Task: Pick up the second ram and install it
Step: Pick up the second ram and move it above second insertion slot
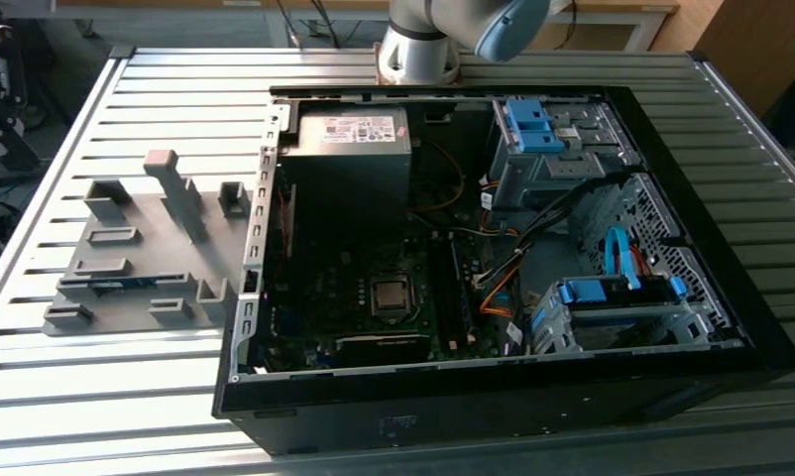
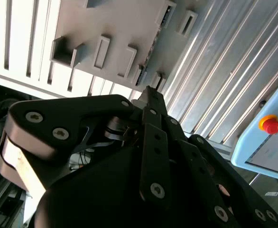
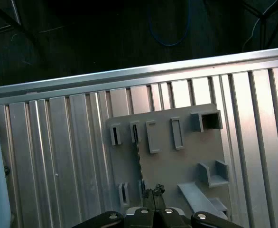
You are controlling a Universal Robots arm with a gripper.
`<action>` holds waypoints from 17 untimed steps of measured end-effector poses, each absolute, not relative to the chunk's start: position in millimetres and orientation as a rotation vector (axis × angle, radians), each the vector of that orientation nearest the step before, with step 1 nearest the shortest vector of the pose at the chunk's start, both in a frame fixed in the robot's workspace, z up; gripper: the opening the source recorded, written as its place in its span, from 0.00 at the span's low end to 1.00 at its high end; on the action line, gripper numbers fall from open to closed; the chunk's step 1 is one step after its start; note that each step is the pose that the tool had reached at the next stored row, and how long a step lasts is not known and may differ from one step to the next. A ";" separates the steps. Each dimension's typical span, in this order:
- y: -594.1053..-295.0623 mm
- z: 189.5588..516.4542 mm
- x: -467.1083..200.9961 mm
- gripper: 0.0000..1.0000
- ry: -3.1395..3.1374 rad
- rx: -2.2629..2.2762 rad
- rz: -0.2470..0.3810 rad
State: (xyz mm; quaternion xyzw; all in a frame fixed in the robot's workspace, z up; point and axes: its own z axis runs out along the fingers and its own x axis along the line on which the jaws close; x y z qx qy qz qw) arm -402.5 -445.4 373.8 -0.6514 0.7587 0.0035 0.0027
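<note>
While the hand (image 3: pixel 152 191), closed and empty, hovers over the holder (image 3: pixel 177 166), the ram (image 3: pixel 139 160) stands edge-on in it. Its length points toward the hand.

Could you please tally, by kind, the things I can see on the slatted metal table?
open black computer case: 1
grey plastic slotted holder: 1
thin blue-green ram stick, on edge in that holder: 1
silver-grey robot arm base: 1
Total: 4
</note>
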 end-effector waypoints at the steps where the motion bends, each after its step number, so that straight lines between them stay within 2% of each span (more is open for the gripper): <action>1: -445.4 373.7 -402.5 0.11 2.379 -2.043 0.011; 17: -445.4 373.8 -402.5 0.11 2.375 -2.048 0.011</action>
